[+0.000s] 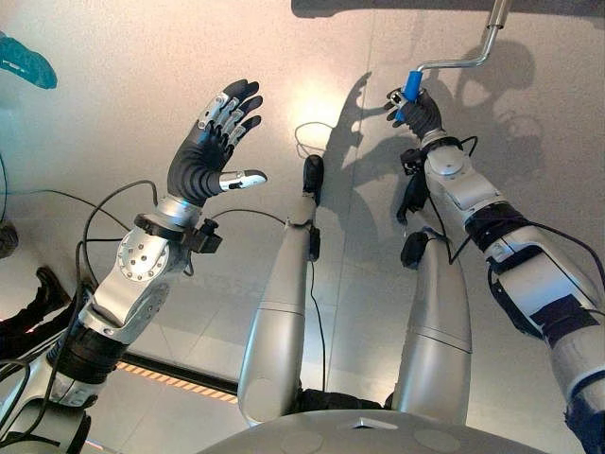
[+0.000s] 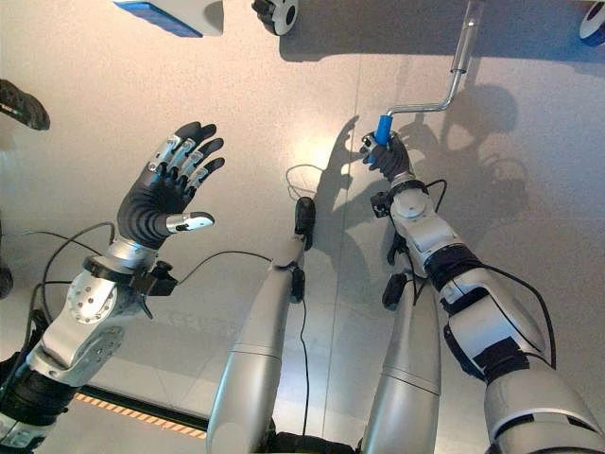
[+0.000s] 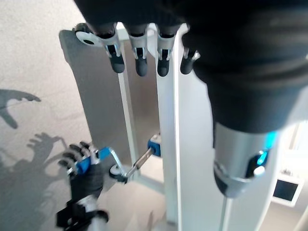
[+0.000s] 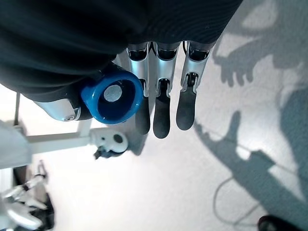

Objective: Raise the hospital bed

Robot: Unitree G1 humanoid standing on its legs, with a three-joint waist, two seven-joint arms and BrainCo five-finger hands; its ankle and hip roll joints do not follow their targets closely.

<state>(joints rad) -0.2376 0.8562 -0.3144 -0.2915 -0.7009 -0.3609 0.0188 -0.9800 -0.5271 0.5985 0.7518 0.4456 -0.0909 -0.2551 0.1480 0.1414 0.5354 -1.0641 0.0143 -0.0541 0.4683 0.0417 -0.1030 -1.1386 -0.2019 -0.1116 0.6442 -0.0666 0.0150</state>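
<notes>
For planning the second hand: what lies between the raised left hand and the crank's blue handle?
Grey floor, in the left eye view: a thin loop of cable lies between the left hand and the blue handle, held in the right hand.

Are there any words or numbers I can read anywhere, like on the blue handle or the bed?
None can be read.
Blue handle in the right hand: its end cap is plain, with no letters.
Metal crank: bare, no label.
White bed frame: no sign or number visible.
Left hand, open in the air: no print visible.
</notes>
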